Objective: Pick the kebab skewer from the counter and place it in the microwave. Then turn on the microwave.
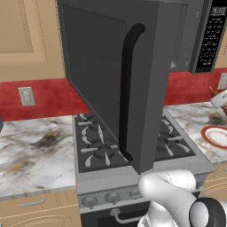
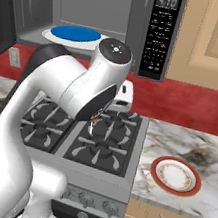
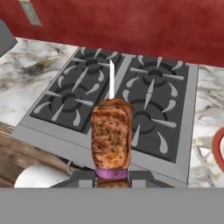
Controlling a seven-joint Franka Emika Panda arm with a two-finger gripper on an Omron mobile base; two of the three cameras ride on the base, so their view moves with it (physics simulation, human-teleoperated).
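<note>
Now tool (image 3: 112,176) grips kebab skewer (image 3: 111,138).

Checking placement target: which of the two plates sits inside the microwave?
The blue-centred plate lies inside the open microwave; the red-rimmed white plate sits on the counter, right of the stove.

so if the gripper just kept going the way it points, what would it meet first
Probably the stove top. The gripper, shut on the kebab skewer, looks down and forward over the burners, so the skewer's tip would likely touch the grates first, though depth is hard to judge.
</note>
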